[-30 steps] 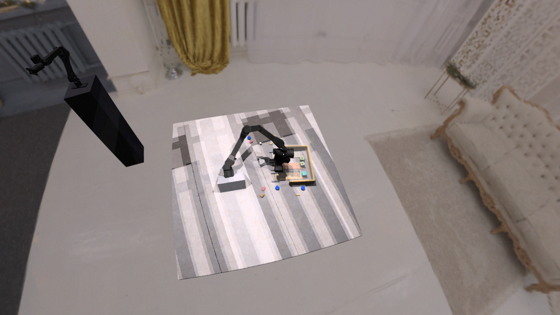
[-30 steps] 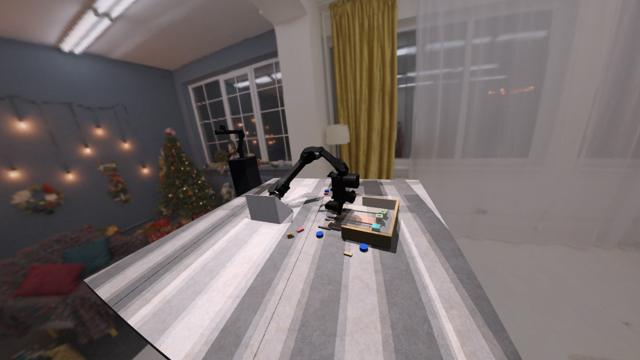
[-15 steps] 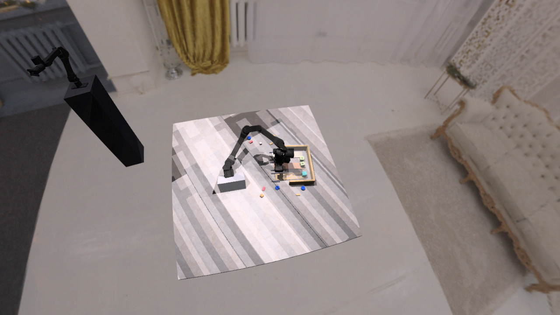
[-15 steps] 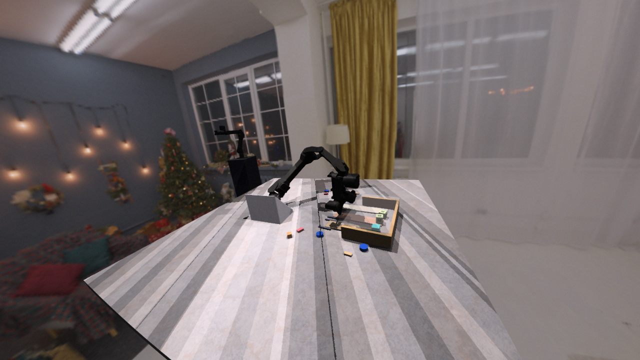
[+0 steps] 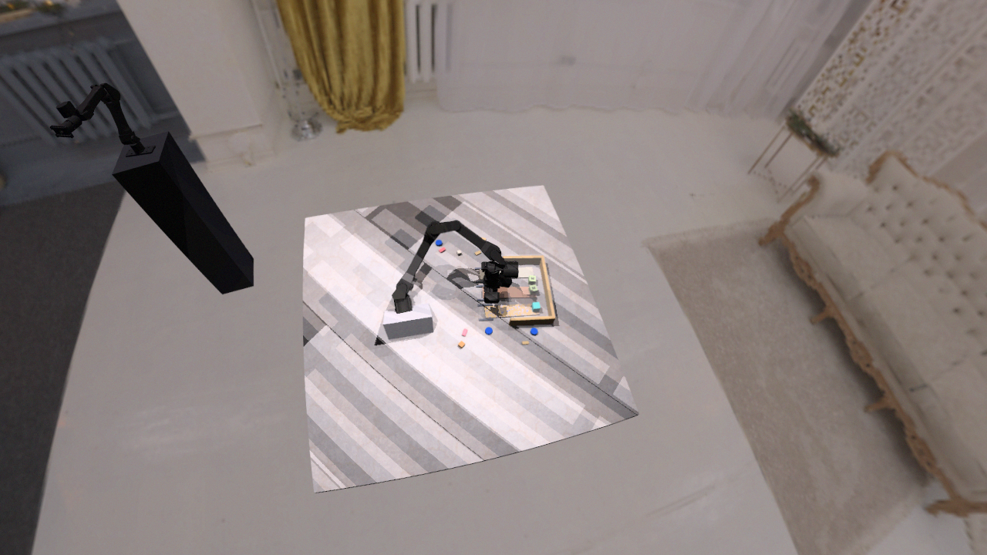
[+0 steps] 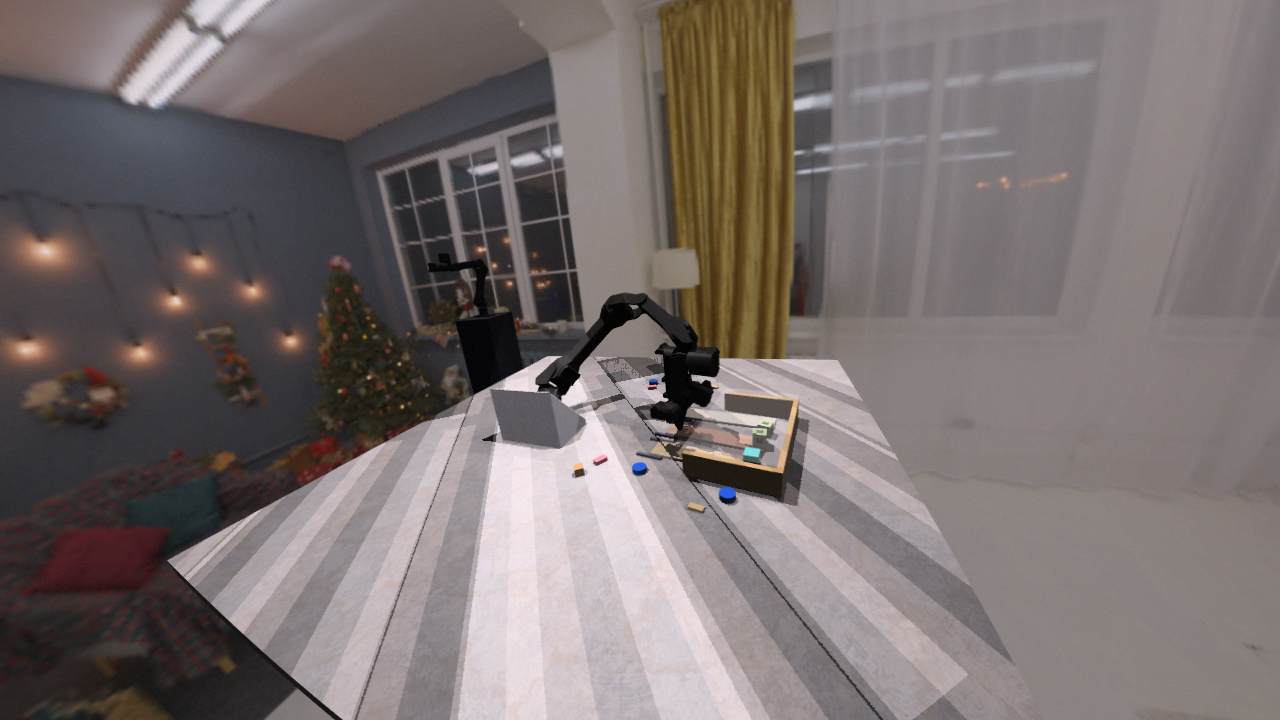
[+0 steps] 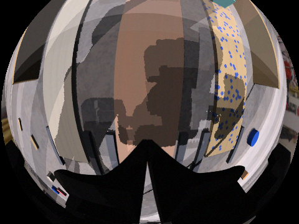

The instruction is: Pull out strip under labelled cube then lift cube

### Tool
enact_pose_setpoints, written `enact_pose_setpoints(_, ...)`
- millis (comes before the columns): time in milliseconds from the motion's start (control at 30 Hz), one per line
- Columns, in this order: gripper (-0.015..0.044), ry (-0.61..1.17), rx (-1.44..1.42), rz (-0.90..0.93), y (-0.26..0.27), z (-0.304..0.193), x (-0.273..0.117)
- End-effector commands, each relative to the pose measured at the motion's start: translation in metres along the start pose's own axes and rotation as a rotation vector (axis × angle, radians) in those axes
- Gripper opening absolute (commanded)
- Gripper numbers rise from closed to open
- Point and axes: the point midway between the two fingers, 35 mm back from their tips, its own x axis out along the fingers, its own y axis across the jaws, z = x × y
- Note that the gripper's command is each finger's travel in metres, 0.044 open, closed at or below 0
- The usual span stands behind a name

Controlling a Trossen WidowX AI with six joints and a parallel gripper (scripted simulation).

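Note:
My gripper (image 5: 490, 298) (image 6: 667, 414) (image 7: 146, 144) is shut, with nothing visible between its fingertips. It is over the outer end of the middle salmon strip (image 7: 149, 25) (image 5: 522, 291). A cream strip (image 7: 59, 71) lies to its left and a yellow strip with blue dots (image 7: 230, 53) (image 5: 510, 311) to its right in the wrist view. A teal cube (image 5: 536, 305) (image 6: 751, 454) is at the yellow strip's far end. Two pale green cubes with dark marks, one cube (image 5: 532, 279) and another cube (image 5: 533, 288), stand close together. Which strip bears each is too small to tell.
A wooden-walled tray (image 5: 550, 290) (image 6: 790, 438) surrounds the strips' far part under a clear cover. Thin dark rails flank the strips' outer ends. Outside lie blue discs, including one disc (image 5: 488, 331) (image 6: 639, 468) (image 7: 253, 137), an orange block (image 5: 461, 344) (image 6: 578, 469) and a pink block (image 5: 464, 332).

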Motion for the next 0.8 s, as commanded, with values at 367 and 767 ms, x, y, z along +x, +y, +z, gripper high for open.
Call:
enact_pose_setpoints(367,0.0000,0.007,-0.001,0.004,0.000,-0.017,0.005)
enact_pose_setpoints(767,0.0000,0.008,-0.001,0.004,-0.001,-0.035,0.005)
